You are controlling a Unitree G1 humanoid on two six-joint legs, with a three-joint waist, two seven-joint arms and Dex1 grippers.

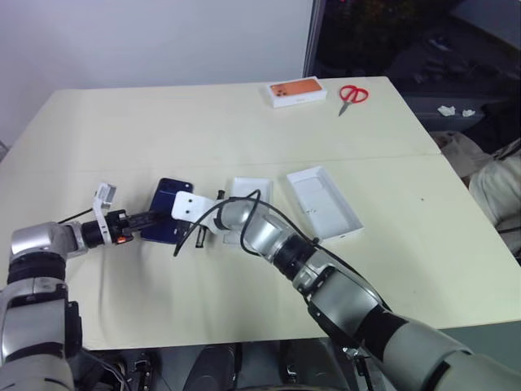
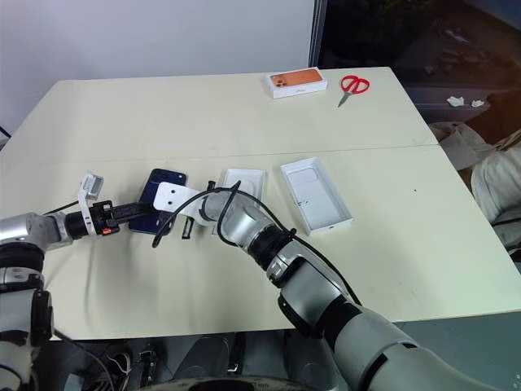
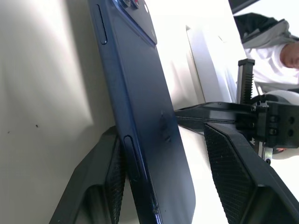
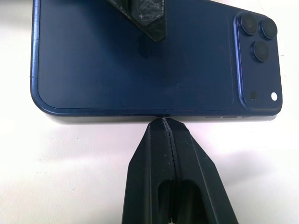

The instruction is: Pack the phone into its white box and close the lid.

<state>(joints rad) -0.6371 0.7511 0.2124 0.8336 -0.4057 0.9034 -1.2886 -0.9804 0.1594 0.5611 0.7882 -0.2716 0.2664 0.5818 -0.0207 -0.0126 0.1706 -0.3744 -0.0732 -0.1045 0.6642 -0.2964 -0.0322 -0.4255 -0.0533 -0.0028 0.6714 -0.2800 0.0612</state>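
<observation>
Straddling phone (image 3: 145,116) edge w/ left hand (image 3: 163,186), fingers apart.

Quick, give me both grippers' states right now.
Left gripper: open around the phone, one finger each side, not clamped.
Right gripper: shut, empty, tips against the phone's long edge.

On the table (image 1: 163,122), the phone (image 1: 167,204) lies left of the white box (image 1: 247,193); the lid (image 1: 324,202) lies right of that box. At the far edge, scissors (image 1: 352,96) lie right of another box (image 1: 297,91).
</observation>
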